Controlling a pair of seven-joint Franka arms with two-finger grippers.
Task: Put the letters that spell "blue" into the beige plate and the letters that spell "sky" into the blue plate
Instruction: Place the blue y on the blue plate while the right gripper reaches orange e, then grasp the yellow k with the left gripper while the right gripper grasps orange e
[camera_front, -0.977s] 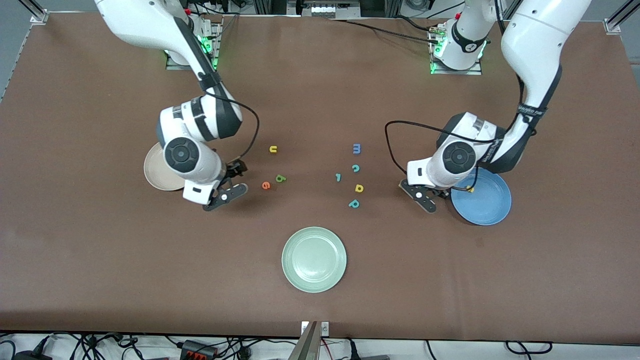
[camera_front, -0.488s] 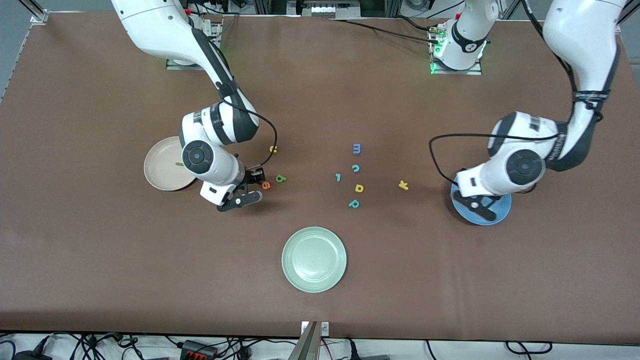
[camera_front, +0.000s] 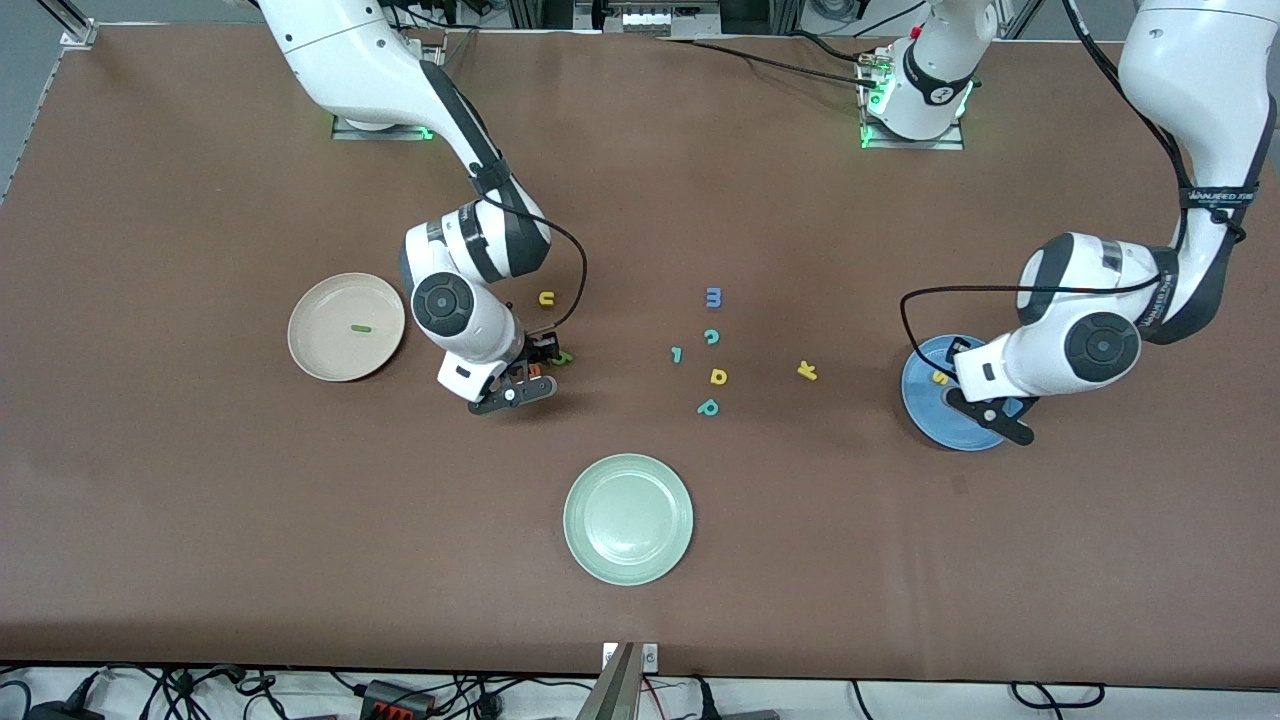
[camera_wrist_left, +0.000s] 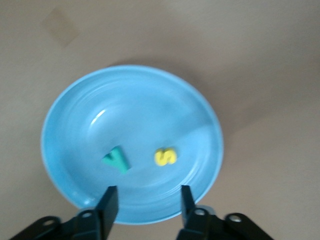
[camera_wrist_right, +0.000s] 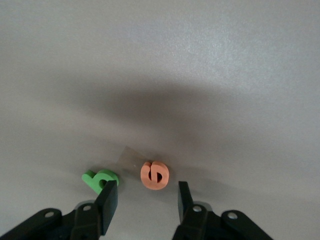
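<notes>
My right gripper (camera_front: 520, 385) (camera_wrist_right: 146, 189) stands open low over the table, the orange e (camera_wrist_right: 155, 175) just ahead of its fingertips and the green b (camera_wrist_right: 99, 180) beside one finger. The yellow u (camera_front: 546, 298) lies farther from the front camera. The beige plate (camera_front: 310, 350) holds the dark-green l (camera_front: 361, 328). My left gripper (camera_front: 990, 415) (camera_wrist_left: 147, 192) hangs open and empty over the blue plate (camera_front: 915, 400) (camera_wrist_left: 75, 110). In that plate lie the teal y (camera_wrist_left: 116, 160) and the yellow s (camera_wrist_left: 165, 156). The yellow k (camera_front: 807, 371) rests on the table between the blue plate and the middle letters.
A pale green plate (camera_front: 628, 518) sits nearest the front camera at mid-table. Loose letters lie in the middle: blue m (camera_front: 713, 297), teal c (camera_front: 711, 336), a small teal l-shaped piece (camera_front: 677, 354), yellow d (camera_front: 718, 376), teal p (camera_front: 708, 407).
My left gripper swung over the blue plate and opened, leaving the teal y in it. My right gripper moved from the beige plate to the orange e, its jaws narrower.
</notes>
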